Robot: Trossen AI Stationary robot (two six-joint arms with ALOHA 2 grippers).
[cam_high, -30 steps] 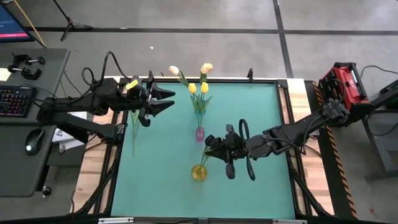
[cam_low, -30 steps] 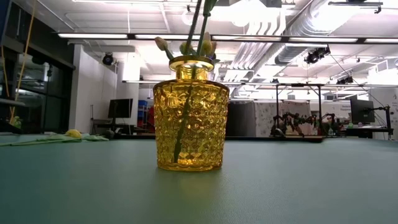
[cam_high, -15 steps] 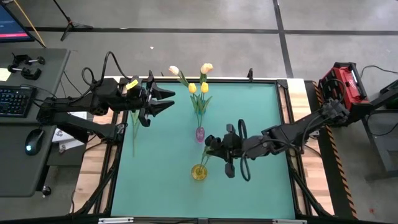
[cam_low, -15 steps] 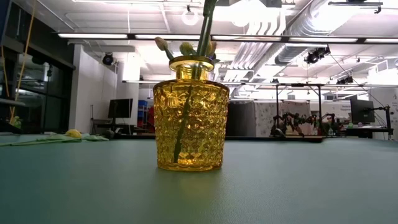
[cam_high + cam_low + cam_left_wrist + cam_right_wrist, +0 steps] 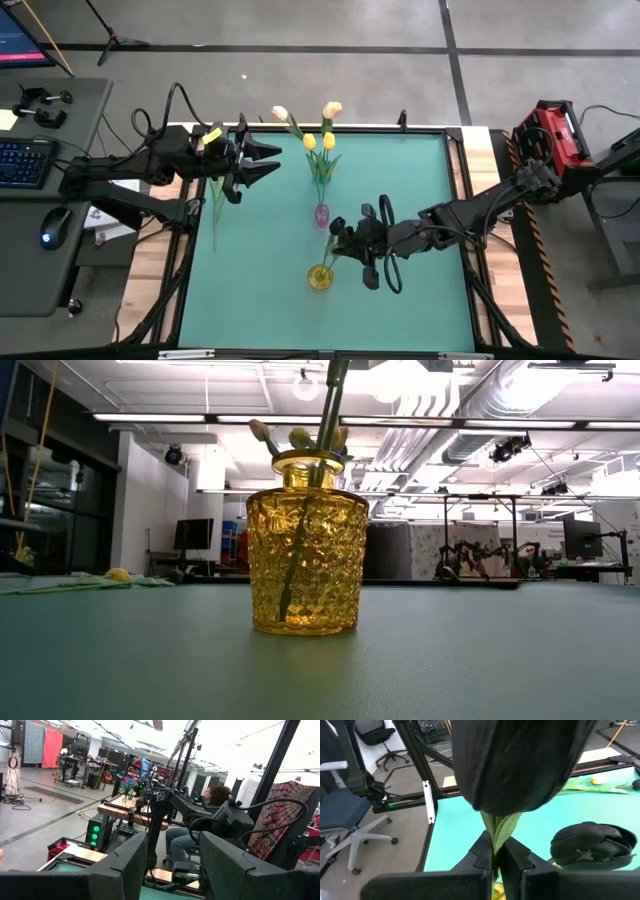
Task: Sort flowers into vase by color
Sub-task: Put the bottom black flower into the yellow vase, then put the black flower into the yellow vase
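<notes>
Not much had changed from a second before: the right arm had slid a little closer to the yellow vase (image 5: pixel 320 277), and in the low view the green stem (image 5: pixel 329 405) over the vase mouth had gone from leaning to nearly upright. The left arm hadn't budged.

The right gripper (image 5: pixel 341 237) sat just beside the yellow vase, up and to its right as seen from above. Its fingers (image 5: pixel 517 856) were pinched shut on a tulip stem (image 5: pixel 495 840), with a green leaf squeezed in the gap and the dark bud (image 5: pixel 587 845) right above the fingers. From above, the stem ran down from the claw into the vase.

The yellow vase was amber cut glass, standing upright on the green table (image 5: pixel 260 260). One stem already slanted down inside it, and a couple of pale buds (image 5: pixel 262 430) behind it showed over the rim next to the held stem.

Just behind the yellow vase stood a small purple vase (image 5: pixel 321 214) with tall tulips, two peach-cream heads (image 5: pixel 332 108) and two yellow ones (image 5: pixel 328 141). One more flower (image 5: pixel 216 205) lay flat well to the left of the yellow vase, near the table's edge.

The left gripper (image 5: pixel 270 160) hovered over that far left corner, fingers partly open, holding nothing.
</notes>
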